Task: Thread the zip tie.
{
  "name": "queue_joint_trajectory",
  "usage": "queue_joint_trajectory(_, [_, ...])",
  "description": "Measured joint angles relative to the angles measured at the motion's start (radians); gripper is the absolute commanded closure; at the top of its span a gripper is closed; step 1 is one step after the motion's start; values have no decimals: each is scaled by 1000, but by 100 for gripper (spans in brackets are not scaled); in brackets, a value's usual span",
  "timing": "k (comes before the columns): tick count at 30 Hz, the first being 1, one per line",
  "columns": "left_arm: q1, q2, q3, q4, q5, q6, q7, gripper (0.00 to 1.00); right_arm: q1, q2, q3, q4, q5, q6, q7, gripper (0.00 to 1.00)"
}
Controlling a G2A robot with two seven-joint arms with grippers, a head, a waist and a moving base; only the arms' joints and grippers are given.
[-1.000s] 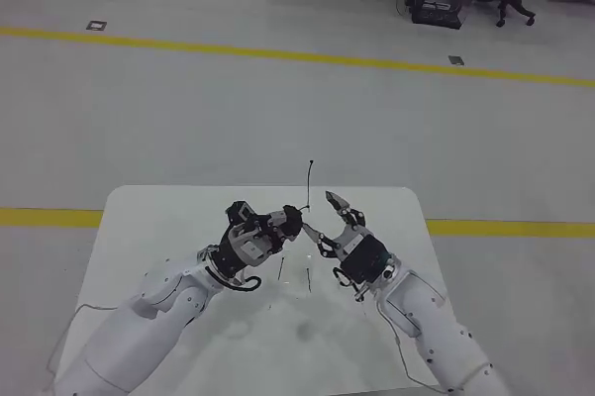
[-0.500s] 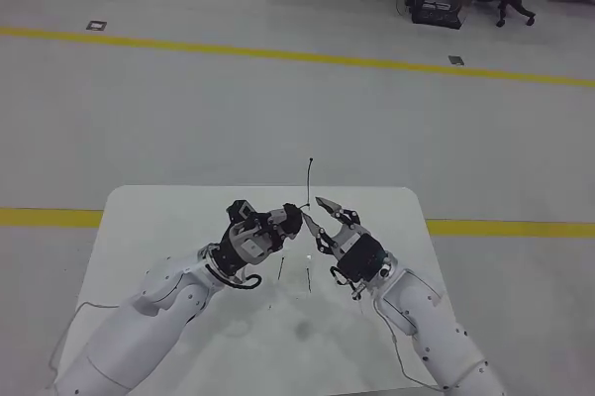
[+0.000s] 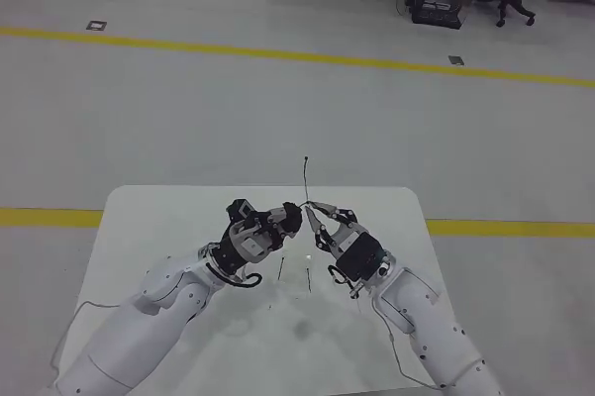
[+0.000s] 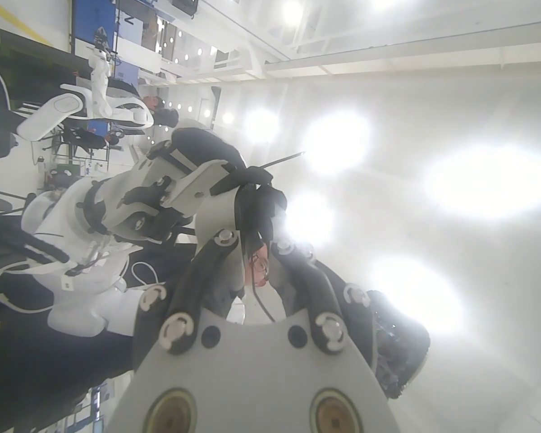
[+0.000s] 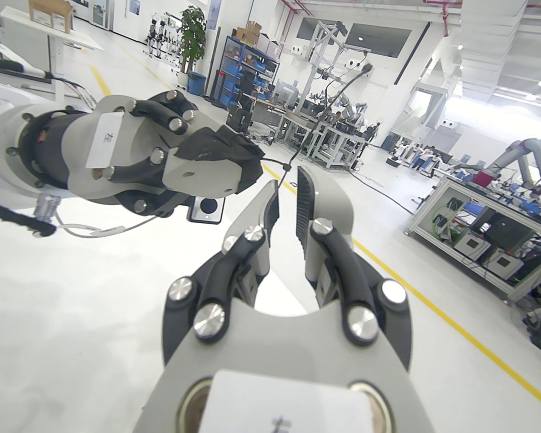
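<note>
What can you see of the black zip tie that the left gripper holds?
The thin black plastic zip tie is pinched in the left gripper's shut fingers above the white table. Its long strap curves up freely into the air. The right gripper is nearly closed on it, apparently touching it.

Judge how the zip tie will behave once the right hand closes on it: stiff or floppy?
Probably springy rather than floppy: the zip tie stands free beyond the left hand with just a gentle curve. Being so thin, it looks very light and would likely flex or swing aside as the right hand nudges it.
</note>
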Motion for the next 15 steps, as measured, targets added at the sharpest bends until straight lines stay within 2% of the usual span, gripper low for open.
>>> queue_joint_trajectory(4, [1,-1,-2,0,0,3,-2,100,-2,-4,3,0,-3,-4,2,91])
queue_joint_trajectory(8, [1,-2,-4,1,1,6,-4,100,-5,-8,8,-2,-6,-8,4,95])
queue_joint_trajectory(10, [1,-2,-4,1,2,7,-4,100,-6,-9,10,-2,-7,-10,5,100])
queue_joint_trajectory(15, [4,-3,-7,1,4,9,-7,100,-9,-13,16,-5,-11,-16,7,100])
